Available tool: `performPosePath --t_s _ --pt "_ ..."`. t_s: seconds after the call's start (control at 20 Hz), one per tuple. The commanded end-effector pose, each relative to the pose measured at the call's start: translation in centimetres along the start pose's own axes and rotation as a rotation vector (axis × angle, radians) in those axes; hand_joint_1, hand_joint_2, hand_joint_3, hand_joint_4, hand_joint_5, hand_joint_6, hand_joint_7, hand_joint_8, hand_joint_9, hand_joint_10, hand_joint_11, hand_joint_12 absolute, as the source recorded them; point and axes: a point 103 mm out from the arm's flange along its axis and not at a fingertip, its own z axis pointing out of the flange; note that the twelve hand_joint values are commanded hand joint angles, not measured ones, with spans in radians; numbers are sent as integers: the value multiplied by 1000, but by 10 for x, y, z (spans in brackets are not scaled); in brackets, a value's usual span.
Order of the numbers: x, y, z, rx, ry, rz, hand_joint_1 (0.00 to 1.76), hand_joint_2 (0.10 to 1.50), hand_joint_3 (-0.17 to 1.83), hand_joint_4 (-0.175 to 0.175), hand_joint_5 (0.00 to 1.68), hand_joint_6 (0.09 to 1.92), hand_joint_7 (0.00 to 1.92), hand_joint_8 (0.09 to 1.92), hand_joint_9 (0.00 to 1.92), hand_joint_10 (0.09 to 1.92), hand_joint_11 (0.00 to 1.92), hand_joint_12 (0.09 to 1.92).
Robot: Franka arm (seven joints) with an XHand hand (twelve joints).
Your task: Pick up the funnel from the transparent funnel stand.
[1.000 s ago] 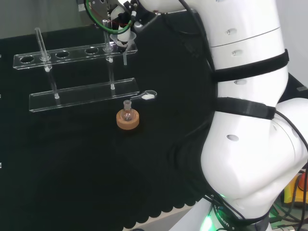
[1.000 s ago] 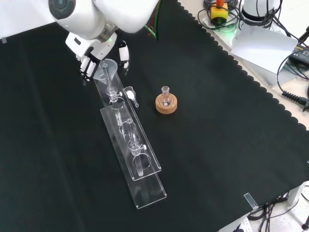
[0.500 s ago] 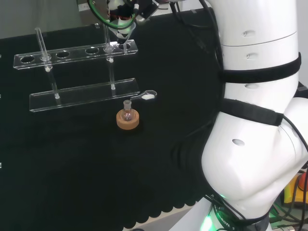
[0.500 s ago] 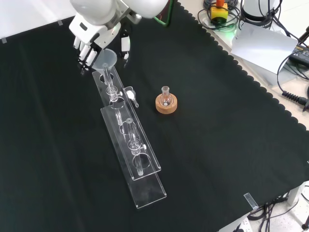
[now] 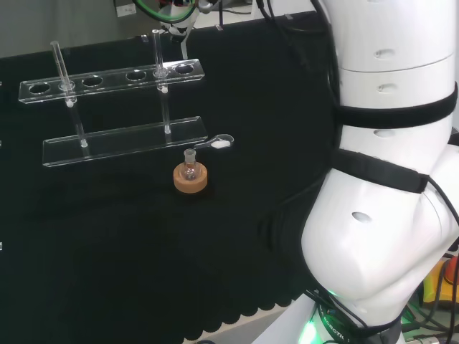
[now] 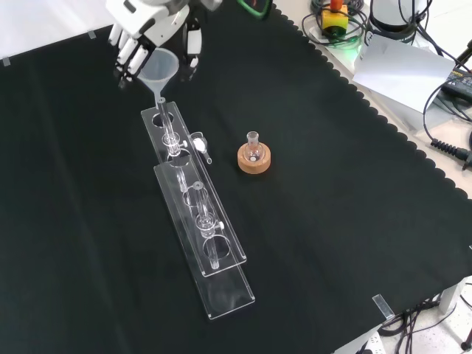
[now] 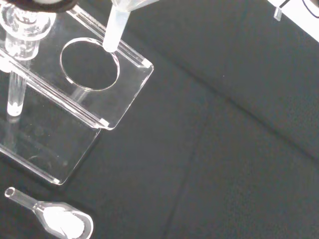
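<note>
The clear funnel (image 6: 156, 68) hangs in the air above the far end of the transparent funnel stand (image 6: 193, 198) in the front view. Its stem tip is just over the stand's end hole, clear of the plate. My hand (image 6: 147, 16) is shut on the funnel, with fingers (image 6: 127, 51) on one side of the cone and the thumb on the other. In the wrist view the funnel's stem (image 7: 114, 31) ends a little above the round end hole (image 7: 89, 64). In the head view the stand's top plate (image 5: 107, 77) has open holes.
A small flask on a cork ring (image 6: 254, 157) stands to the right of the stand in the front view. A clear spoon with white powder (image 6: 200, 145) lies between them, close to the stand's base. Two upright rods carry the stand's top plate.
My hand has risen with the funnel, drawing its stem up out of the stand's end hole. In the head view hand and funnel have climbed toward the top edge.
</note>
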Motion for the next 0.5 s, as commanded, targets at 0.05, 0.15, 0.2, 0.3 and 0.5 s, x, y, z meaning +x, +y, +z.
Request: performPosePath --t_s 0.05,0.15,0.2,0.3,0.5 --pt "7 -53 -14 -7 -7 30 762 754 514 6 634 252 476 577 867 403 710 1214" --pt "11 -64 -17 -7 -8 34 763 750 520 6 609 308 474 580 868 401 708 1217" --pt "13 -69 -17 -6 -9 37 763 749 523 6 594 341 473 581 868 400 707 1220" --pt "18 -79 -18 1 -7 60 763 748 525 6 578 377 472 583 869 400 705 1224" --pt "31 -95 -17 11 -4 65 764 748 527 6 570 396 472 584 869 400 704 1223"
